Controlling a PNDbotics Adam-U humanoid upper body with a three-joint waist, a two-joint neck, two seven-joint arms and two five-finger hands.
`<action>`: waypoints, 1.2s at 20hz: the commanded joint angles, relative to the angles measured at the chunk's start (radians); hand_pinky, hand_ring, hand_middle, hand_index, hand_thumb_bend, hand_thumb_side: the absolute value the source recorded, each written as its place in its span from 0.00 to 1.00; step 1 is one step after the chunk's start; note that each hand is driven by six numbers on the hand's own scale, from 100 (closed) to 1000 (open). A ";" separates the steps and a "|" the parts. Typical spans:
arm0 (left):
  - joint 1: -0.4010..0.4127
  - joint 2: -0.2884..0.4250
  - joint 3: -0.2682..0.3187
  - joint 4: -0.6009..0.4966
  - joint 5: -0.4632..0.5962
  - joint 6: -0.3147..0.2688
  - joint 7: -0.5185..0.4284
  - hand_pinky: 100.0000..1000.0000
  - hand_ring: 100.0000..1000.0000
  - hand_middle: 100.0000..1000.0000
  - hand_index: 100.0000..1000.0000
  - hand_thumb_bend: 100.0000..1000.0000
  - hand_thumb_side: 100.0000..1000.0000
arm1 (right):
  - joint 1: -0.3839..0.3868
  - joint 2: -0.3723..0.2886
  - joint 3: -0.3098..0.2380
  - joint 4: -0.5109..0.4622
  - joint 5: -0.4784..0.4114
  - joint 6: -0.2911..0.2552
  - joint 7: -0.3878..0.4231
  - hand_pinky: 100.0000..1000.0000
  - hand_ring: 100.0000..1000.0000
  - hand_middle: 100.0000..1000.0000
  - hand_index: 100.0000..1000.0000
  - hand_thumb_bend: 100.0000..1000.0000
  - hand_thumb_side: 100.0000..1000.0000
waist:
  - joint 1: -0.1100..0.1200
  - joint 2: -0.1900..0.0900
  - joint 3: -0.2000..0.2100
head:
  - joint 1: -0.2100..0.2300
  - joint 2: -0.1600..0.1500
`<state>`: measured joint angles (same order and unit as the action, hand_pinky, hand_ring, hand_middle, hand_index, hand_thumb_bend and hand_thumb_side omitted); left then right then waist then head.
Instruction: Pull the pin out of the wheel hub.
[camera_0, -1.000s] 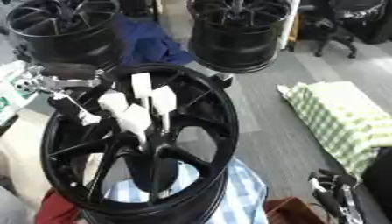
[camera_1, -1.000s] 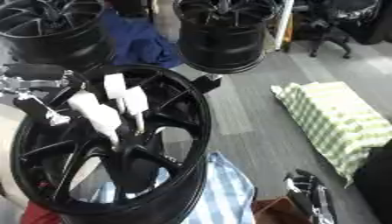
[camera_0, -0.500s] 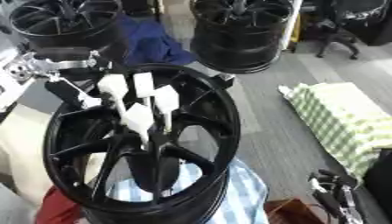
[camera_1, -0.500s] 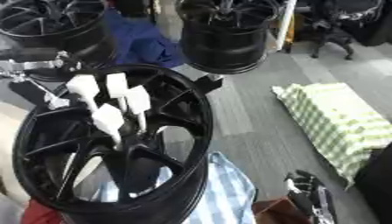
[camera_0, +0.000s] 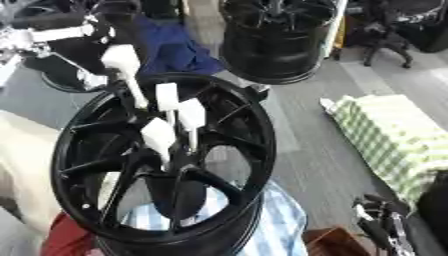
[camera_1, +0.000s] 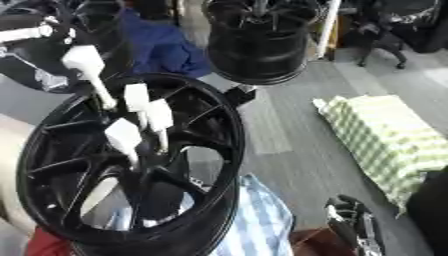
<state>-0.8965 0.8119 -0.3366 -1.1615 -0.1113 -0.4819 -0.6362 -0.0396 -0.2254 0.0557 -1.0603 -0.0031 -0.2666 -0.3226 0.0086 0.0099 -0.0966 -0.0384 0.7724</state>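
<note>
Shows, nearest in the lower right of the frame, the idle right hand (camera_0: 381, 227), fingers relaxed upward and holding nothing. Finds along the bottom edge a blue-and-white checked cloth (camera_0: 271, 225) and a patch of red fabric (camera_0: 66, 240), both under the black wheel hub (camera_0: 259, 131), which fills the lower left and centre and faces up toward the camera. Picks out three white-headed pins (camera_0: 191, 115) standing clustered at the middle of the hub, shafts running down toward the point where the spokes meet. Catches a fourth, the lifted pin (camera_0: 122, 59), up toward the upper left, tilted, its white head above the rim and its thin shaft slanting down and inward across the rim's far edge, its tip apparently clear of the centre. Places the left hand (camera_0: 52, 36) in the upper left corner, just beside that pin's head but streaked with motion; cannot tell how far its fingers are curled or whether they have hold of the pin. Suggests a pull largely made: one pin seemingly out of its seat, not yet set down anywhere, and three others in place if the job covers them too. Takes in, at mid right, a folded green checked cloth (camera_0: 394, 140) on the grey floor, and farther back a blue cloth (camera_0: 179, 50) and a second black wheel (camera_0: 280, 40) at upper centre.
</note>
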 joint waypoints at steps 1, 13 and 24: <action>0.048 0.117 0.109 -0.027 0.039 -0.215 -0.271 0.49 0.40 0.39 0.67 0.00 0.00 | -0.003 -0.031 -0.009 -0.014 -0.005 0.000 -0.007 0.58 0.58 0.55 0.74 0.10 0.28 | 0.000 -0.017 0.007 | -0.009 -0.002; 0.344 0.125 0.390 0.196 -0.124 -0.094 -0.270 0.82 0.80 0.83 0.94 0.36 0.47 | -0.002 -0.036 -0.015 -0.012 -0.011 0.002 -0.012 0.58 0.58 0.55 0.74 0.10 0.27 | -0.006 -0.012 0.020 | -0.019 -0.002; 0.570 -0.047 0.603 0.119 -0.084 0.069 -0.054 0.76 0.77 0.80 0.94 0.24 0.64 | -0.008 -0.032 -0.015 -0.015 -0.018 0.002 -0.013 0.58 0.58 0.55 0.74 0.10 0.27 | -0.014 0.001 0.025 | -0.018 -0.002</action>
<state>-0.3200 0.7570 0.2319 -1.0094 -0.2157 -0.4040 -0.6920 -0.0355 -0.2353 0.0486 -1.0602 -0.0125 -0.2649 -0.3327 -0.0072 0.0141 -0.0732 -0.0548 0.7724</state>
